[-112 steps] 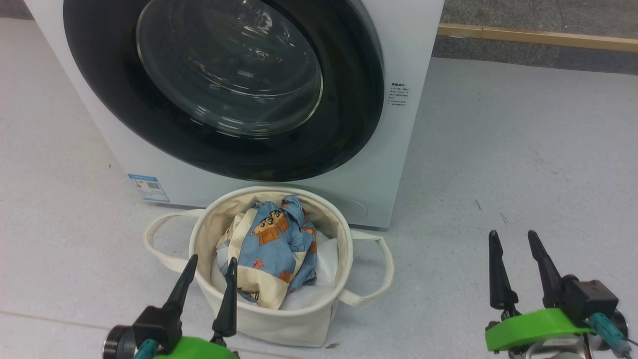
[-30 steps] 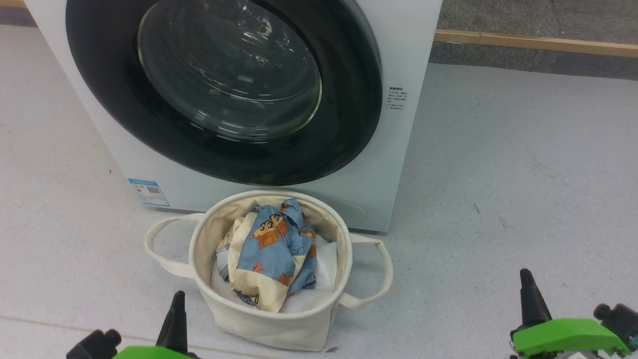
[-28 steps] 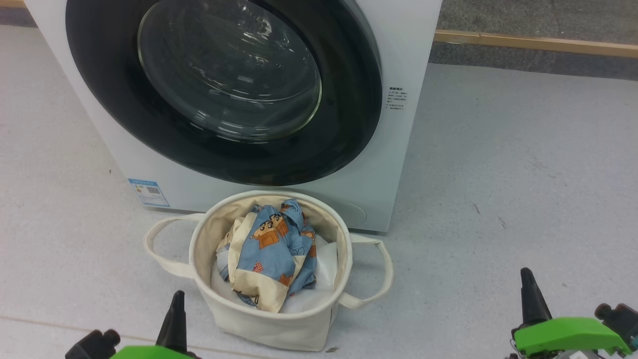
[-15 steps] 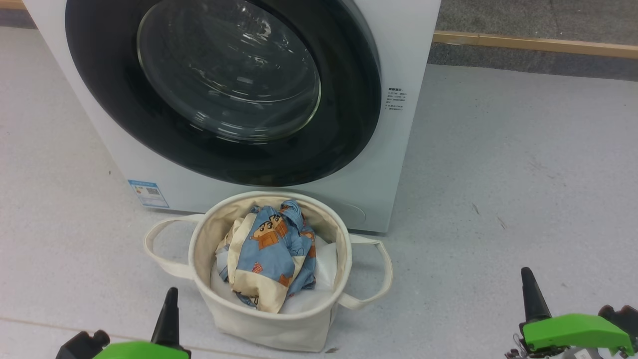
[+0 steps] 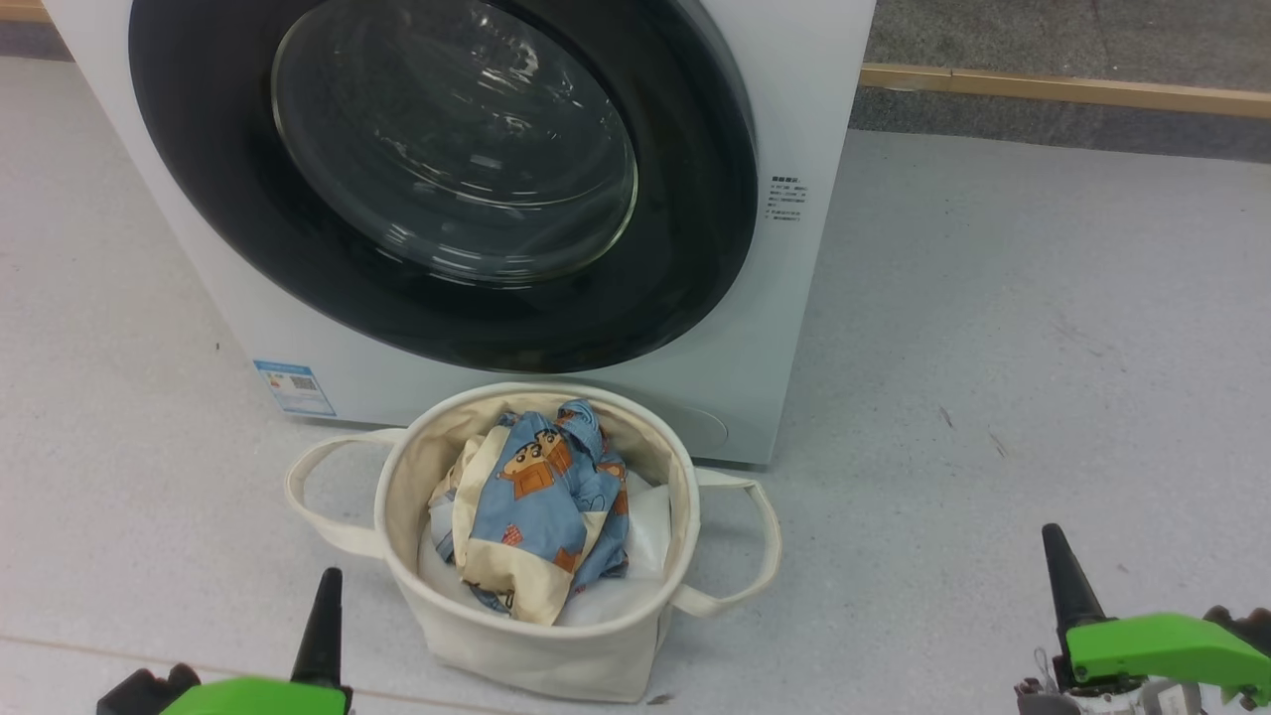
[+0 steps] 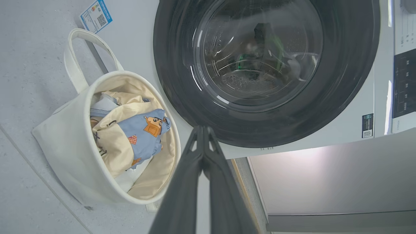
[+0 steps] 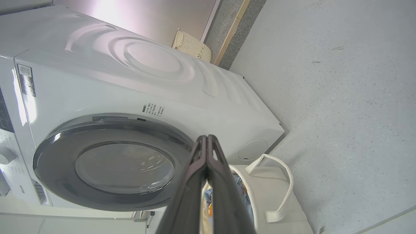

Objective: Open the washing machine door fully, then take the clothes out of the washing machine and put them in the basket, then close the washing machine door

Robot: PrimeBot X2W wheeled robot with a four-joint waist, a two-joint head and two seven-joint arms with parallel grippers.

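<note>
A: What remains?
B: The clothes (image 5: 541, 506) lie in the basket (image 5: 536, 645) just before the washing machine (image 5: 794, 99); its door (image 5: 452, 139) looks flush. My left gripper (image 5: 326, 596) and right gripper (image 5: 1055, 556) are pinched closed, empty. I'd withdraw clear of the basket.

The washing machine (image 5: 814, 298) stands far left on the floor (image 5: 993, 348), with the washing machine door (image 5: 695, 248) on its near face. The basket (image 5: 516, 650) sits just before it, with the clothes (image 5: 541, 506) inside. The left pincer (image 5: 327, 588) is near left of the basket and the right pincer (image 5: 1053, 544) well apart, near right
</note>
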